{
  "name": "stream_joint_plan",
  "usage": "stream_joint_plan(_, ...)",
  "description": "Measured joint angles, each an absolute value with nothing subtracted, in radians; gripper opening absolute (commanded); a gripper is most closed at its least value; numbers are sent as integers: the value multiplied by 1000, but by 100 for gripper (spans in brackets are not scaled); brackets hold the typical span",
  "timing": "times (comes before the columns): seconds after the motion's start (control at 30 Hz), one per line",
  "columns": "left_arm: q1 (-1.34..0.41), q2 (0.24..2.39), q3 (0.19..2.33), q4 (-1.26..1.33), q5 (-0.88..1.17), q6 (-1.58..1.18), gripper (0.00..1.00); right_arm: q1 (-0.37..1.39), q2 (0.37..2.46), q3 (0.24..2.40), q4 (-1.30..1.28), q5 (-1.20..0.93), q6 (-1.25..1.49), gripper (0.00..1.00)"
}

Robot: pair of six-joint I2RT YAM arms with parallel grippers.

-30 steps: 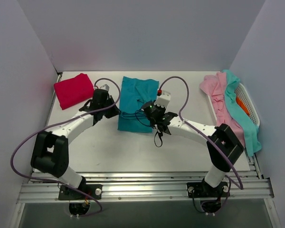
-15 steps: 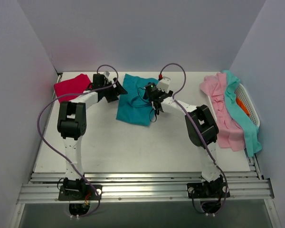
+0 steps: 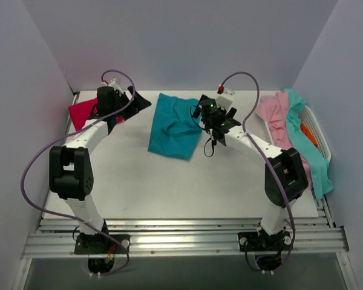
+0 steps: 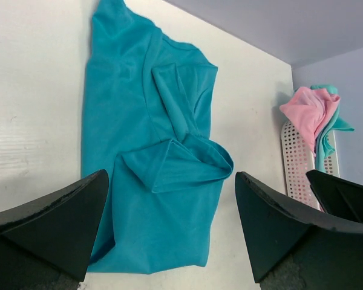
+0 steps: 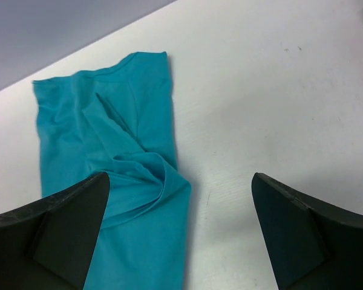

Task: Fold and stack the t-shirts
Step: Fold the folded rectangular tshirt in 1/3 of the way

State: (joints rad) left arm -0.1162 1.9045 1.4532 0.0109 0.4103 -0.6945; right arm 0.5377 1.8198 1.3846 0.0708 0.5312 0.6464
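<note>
Teal cotton t-shirt (image 3: 174, 128), position: flat on the white table (image 3: 139, 187) at mid-width, between the 2 arms, in the far half. It is probably kept there so both arms reach it equally.
Teal shirt, long axis: runs near-to-far, with the near end leaning slightly toward the left arm's side.
Teal shirt, pointing: 1 narrow end faces the arm bases and the other faces the back wall. Which end carries the collar cannot be told.
Teal shirt, fold state: sides turned in to a long rectangle. 1 sleeve lies on top as a loose, puffed ridge near the middle, so the fold looks unfinished.
Unfolded pile: a pale pink t-shirt (image 3: 278, 118) and a light aqua t-shirt (image 3: 315, 162) are draped over a white perforated plastic basket (image 3: 320, 136) at the right edge. An orange t-shirt (image 3: 308, 134) shows inside. These are apparently waiting their turn.
Right gripper (image 5: 180, 175): jaws spread wide and empty, hovering just beside the teal shirt's far right edge, likely clear of the cloth so the fold can settle.
Crimson-red folded cotton t-shirt (image 3: 83, 112): far left corner, apart from the teal one. It seems to be the base of the stack, parked outside the folding area.
Left gripper (image 4: 170, 175): jaws spread wide and empty, raised beyond the teal shirt's far left corner, near the crimson shirt.
</note>
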Motion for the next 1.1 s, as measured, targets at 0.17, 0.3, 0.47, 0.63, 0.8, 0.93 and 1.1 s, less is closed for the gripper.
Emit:
stream_joint_plan(0.17, -137, 1712, 1216, 111, 349, -676, 94, 586, 1626, 1172, 143, 536, 680, 100)
stream_joint_plan(0.3, -156, 1772, 1190, 133, 343, -661, 95, 638, 1611, 1086, 159, 533, 710, 100)
stream_joint_plan(0.47, -173, 1976, 1336, 107, 344, -663, 96, 704, 1609, 992, 165, 536, 738, 100)
stream_joint_plan(0.63, -210, 2087, 1455, 88, 337, -678, 97, 727, 1542, 916, 157, 545, 751, 100)
stream_joint_plan(0.8, -253, 2115, 1522, 86, 333, -698, 97, 725, 1423, 894, 150, 579, 752, 100)
stream_joint_plan(0.93, -273, 2133, 1551, 84, 325, -711, 98, 716, 1365, 885, 149, 601, 752, 100)
stream_joint_plan(1.1, -290, 2143, 1553, 52, 281, -728, 99, 707, 1324, 844, 131, 615, 757, 100)
